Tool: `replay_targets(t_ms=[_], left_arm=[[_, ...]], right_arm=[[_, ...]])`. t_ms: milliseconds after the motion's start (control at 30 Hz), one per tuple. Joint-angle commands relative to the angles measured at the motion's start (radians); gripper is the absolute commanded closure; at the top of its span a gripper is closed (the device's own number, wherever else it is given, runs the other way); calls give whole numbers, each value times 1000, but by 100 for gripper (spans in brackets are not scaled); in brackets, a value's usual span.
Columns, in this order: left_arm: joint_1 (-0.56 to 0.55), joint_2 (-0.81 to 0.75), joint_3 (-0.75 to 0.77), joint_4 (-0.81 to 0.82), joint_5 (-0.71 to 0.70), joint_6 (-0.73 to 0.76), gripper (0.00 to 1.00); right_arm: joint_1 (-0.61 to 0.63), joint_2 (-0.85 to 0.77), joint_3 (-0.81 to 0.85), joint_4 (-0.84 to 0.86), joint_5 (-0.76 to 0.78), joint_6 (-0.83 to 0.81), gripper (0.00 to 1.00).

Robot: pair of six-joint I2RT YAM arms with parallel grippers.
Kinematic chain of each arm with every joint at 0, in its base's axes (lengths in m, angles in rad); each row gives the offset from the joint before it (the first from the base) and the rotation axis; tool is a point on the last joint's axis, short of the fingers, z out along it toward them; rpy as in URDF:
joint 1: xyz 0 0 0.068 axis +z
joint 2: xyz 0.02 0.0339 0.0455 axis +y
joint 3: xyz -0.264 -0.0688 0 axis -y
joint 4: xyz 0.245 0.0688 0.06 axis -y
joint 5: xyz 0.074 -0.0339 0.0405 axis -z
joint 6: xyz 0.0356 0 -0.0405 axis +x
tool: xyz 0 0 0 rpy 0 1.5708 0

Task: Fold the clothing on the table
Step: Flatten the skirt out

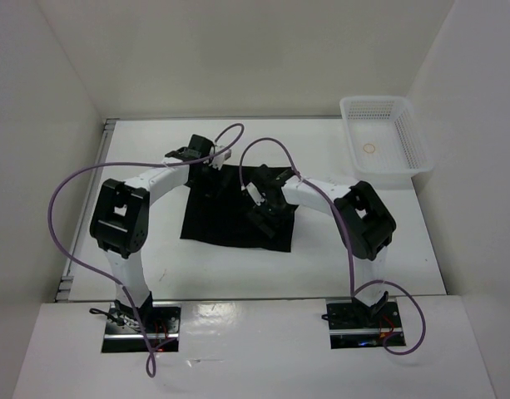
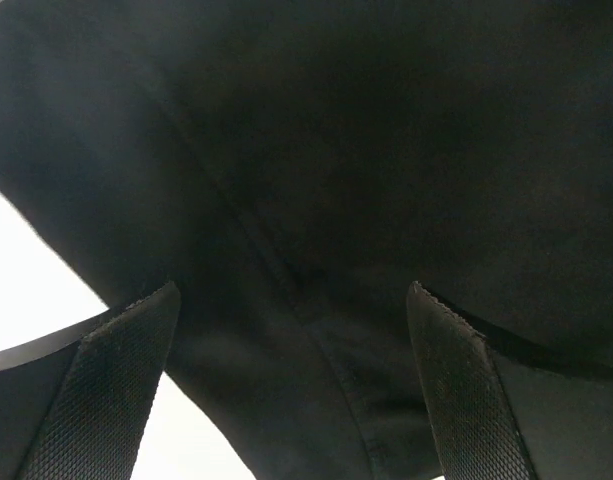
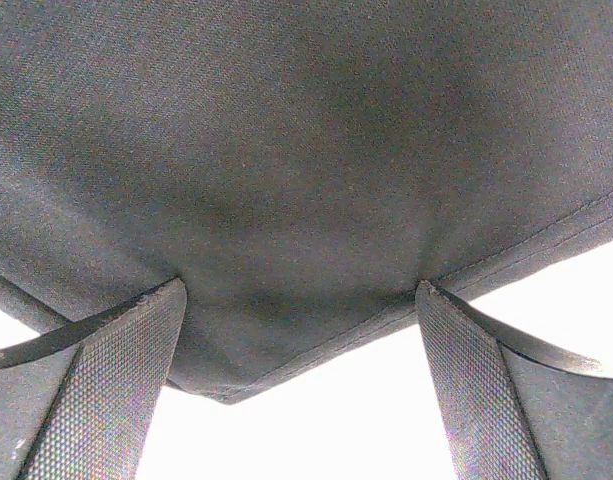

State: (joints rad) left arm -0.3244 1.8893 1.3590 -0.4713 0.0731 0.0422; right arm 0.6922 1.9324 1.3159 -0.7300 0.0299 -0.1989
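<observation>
From above, the clothing (image 1: 234,216) lay mid-frame on the worktop (image 1: 138,150). You had both arms bent over it, left tool (image 1: 200,162) at its upper edge, right tool (image 1: 267,208) further right.

Left wrist: jaws wide over a seam. Closing here could bunch extra layers.

Right wrist: jaws wide at a corner. A shallow bite could slip.
</observation>
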Motion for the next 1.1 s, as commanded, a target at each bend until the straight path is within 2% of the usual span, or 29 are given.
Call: replay_targets(t_ms=[0,233,400,567,733,933,1067], left_arm=[[-1,71,58,-47,59,-36,0],[-10,134,68,-110,68,-59,0],[-10,125,32,-151,48,-59,0],[-10,76,-9,-187,37,-50,0],[-31,27,-37,-251,85,-15,0],[-97,-30,-75,-283,137,28,0],[-152,-41,-84,-309,212,74,0]], right_arm=[[-5,-53,-10,-9,4,4,0],[-23,-53,-10,-9,14,4,0],[-82,-18,11,0,34,4,0],[-151,48,100,0,60,-14,0],[-215,175,261,-9,90,-25,0],[-215,344,512,-40,120,-25,0],[-206,473,753,-88,145,-25,0]])
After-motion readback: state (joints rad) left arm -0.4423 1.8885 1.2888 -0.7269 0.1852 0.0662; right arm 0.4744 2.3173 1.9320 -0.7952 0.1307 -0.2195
